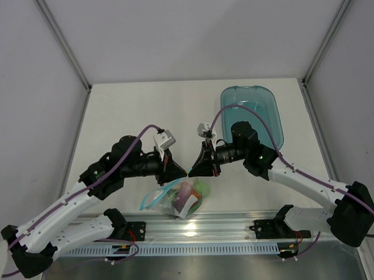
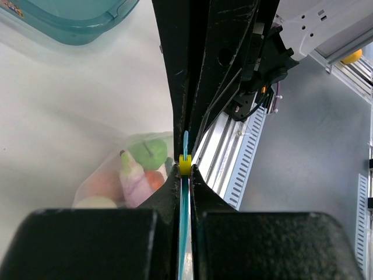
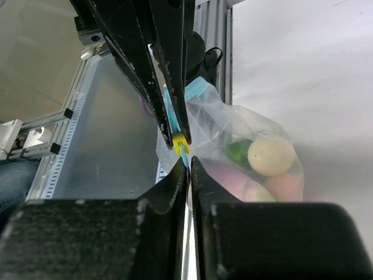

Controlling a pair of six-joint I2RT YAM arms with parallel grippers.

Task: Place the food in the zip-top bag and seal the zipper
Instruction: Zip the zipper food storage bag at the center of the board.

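The clear zip-top bag (image 1: 177, 199) hangs between my two grippers above the table's near edge, with the food (image 1: 190, 190) inside it. My left gripper (image 2: 185, 175) is shut on the teal zipper (image 2: 185, 219), right behind a yellow slider (image 2: 185, 165). The right gripper (image 3: 189, 163) pinches the same zipper (image 3: 184, 153) from the other side of the slider (image 3: 180, 141), its jaws almost touching. Through the plastic (image 3: 256, 125) I see a cream round piece (image 3: 271, 156), a green piece (image 2: 148, 153) and a purple-white piece (image 2: 135, 185). In the top view the left gripper (image 1: 179, 171) and right gripper (image 1: 198, 169) meet tip to tip.
A translucent blue oval tray (image 1: 253, 110) lies at the back right of the table. The aluminium rail (image 1: 196, 222) with the arm bases runs along the near edge, just below the hanging bag. Grey walls enclose the table on three sides.
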